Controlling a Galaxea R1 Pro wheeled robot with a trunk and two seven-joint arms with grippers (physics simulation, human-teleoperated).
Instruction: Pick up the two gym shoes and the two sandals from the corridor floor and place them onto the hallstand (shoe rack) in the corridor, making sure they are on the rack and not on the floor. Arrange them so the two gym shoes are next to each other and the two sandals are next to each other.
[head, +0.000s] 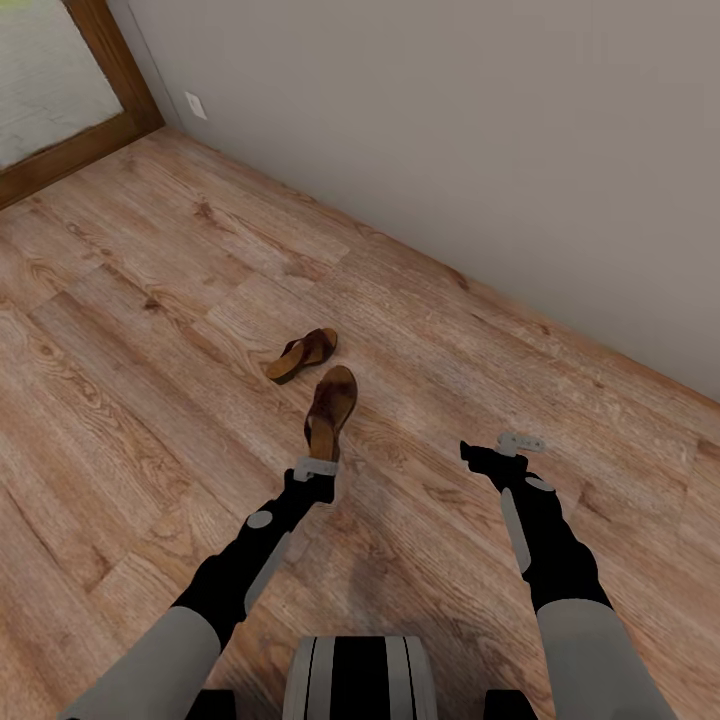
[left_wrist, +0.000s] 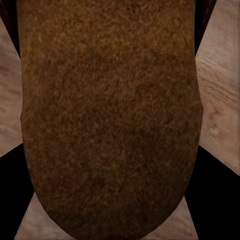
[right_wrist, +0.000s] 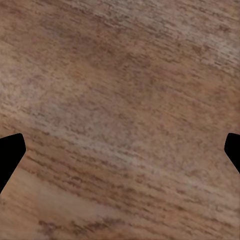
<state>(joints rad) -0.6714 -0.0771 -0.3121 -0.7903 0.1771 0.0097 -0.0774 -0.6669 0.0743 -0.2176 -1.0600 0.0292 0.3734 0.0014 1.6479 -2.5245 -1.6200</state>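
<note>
Two dark brown sandals with tan insoles lie on the wood-plank corridor floor (head: 150, 400). The farther sandal (head: 302, 354) rests right side up. The nearer sandal (head: 331, 410) points away from me, with its heel in my left gripper (head: 318, 464). In the left wrist view its insole (left_wrist: 110, 115) spans the gap between the black fingers (left_wrist: 215, 200), which press its sides. My right gripper (head: 505, 446) hovers open over bare floor (right_wrist: 120, 100), a short way right of the sandals. The gym shoes and the hallstand are out of view.
A grey wall (head: 450, 130) runs diagonally behind the sandals. A wood-framed door or mirror (head: 60, 110) stands at the far left corner, with a white socket (head: 196, 105) beside it. Open floor stretches left of and in front of the sandals.
</note>
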